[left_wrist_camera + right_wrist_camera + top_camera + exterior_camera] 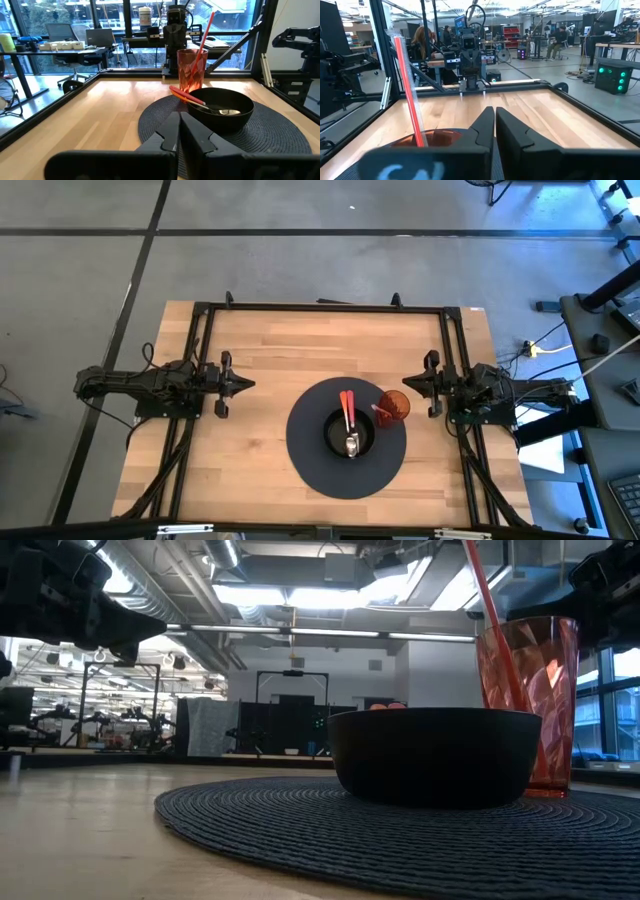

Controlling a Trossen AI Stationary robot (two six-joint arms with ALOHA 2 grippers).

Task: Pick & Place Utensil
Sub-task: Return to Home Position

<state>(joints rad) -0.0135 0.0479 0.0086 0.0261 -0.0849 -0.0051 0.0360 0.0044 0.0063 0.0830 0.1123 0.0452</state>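
Left tool (179, 116): fingers pressed together, empty, parked at its own side of the surface (250, 470). Ahead of it: bowl (220, 122) holding the spoon (200, 101), possibly with a second utensil alongside. Beyond: cup (191, 70). Farthest: right tool (408, 383), likewise closed and empty. Step: homing. Placement looks done, so the next move needs no grasp.

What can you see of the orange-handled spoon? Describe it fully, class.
The spoon is small, with a shiny silver metal head and a slim orange-red, plastic-looking handle. It lies tilted in the black bowl: head down on the bowl's floor, handle leaning on the rim and poking out beyond it. The left pincer and right pincer, both shut, are well clear of it.
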